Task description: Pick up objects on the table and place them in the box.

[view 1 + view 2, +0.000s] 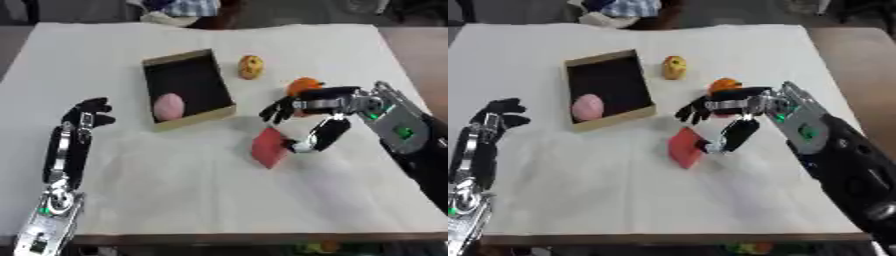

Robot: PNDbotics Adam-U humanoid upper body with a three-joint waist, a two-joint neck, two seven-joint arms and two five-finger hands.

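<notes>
The right hand [328, 107] comes in from the right side over the white desk [219, 200]. Its fingers [278, 111] are spread and point left, and its thumb hangs down and touches the right edge of the red block [268, 147]. The fingers are released, not wrapped around anything. The red block lies on the desk just below the fingers, tipped on a corner. Right behind the fingers sits an orange ball [304, 85], partly hidden by the hand. A yellow spotted thing [251, 67] stands farther back, well apart from the fingers. The box [188, 90] lies to the left of the fingers, near them, with its low front wall [194, 119] closest to them. A pink egg-shaped thing [169, 106] lies inside the box, in its near left corner. Between the fingers and the box wall the desk is bare. The near half of the desk, below the red block, is wide open all the way to the front edge. The left hand [87, 114] rests near the left edge, fingers curled with nothing in them. The left eye view shows the left arm whole, down to the silver part at the bottom corner. The right eye view cuts that arm at the edge but shows more of the dark right arm [850, 165].
</notes>
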